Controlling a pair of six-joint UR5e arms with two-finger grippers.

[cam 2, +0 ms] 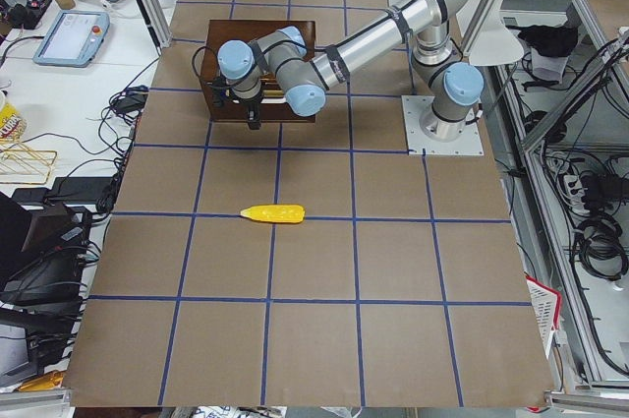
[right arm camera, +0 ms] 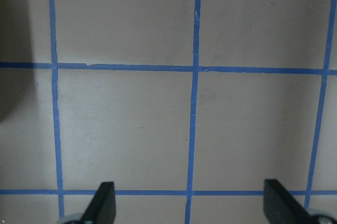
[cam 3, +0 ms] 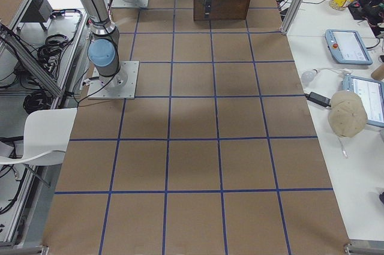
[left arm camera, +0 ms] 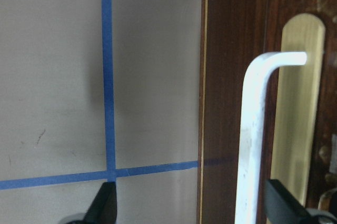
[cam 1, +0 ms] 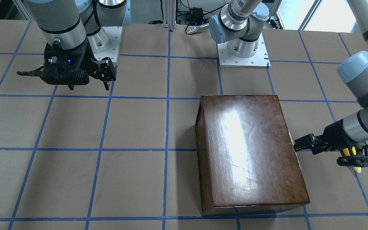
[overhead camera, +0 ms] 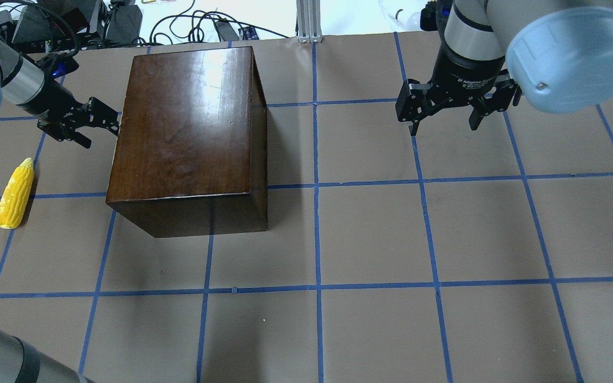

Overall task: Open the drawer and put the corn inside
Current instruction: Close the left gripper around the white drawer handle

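Left gripper (overhead camera: pixel 101 130) is level with the side face of the large glossy dark-brown wooden box (overhead camera: pixel 184 122). It faces the dark-brown drawer front panel (left arm camera: pixel 226 76), which is shut flush. Its jaws are spread and grasp nothing. In the left wrist view the pale bent metal handle (left arm camera: pixel 250 145) on its brass backplate (left arm camera: pixel 297 118) sits between the fingertips, close to one of them, unpinched. My read: it is lined up to clamp the handle and pull, so the opening step has not begun.

Right gripper (overhead camera: pixel 443 127) hangs over the bare brown paper-covered table with blue tape grid (overhead camera: pixel 370 234). It is spread wide, empty, well apart from the box, and likely just parked.

Bright yellow bumpy corn cob (overhead camera: pixel 15 194) lies flat on the table on the robot's left of the box, near the left gripper but apart from it. Its long axis runs roughly near-to-far from the robot, slightly slanted. The narrow tip seems to point away from the robot, though the side view is too small to confirm.
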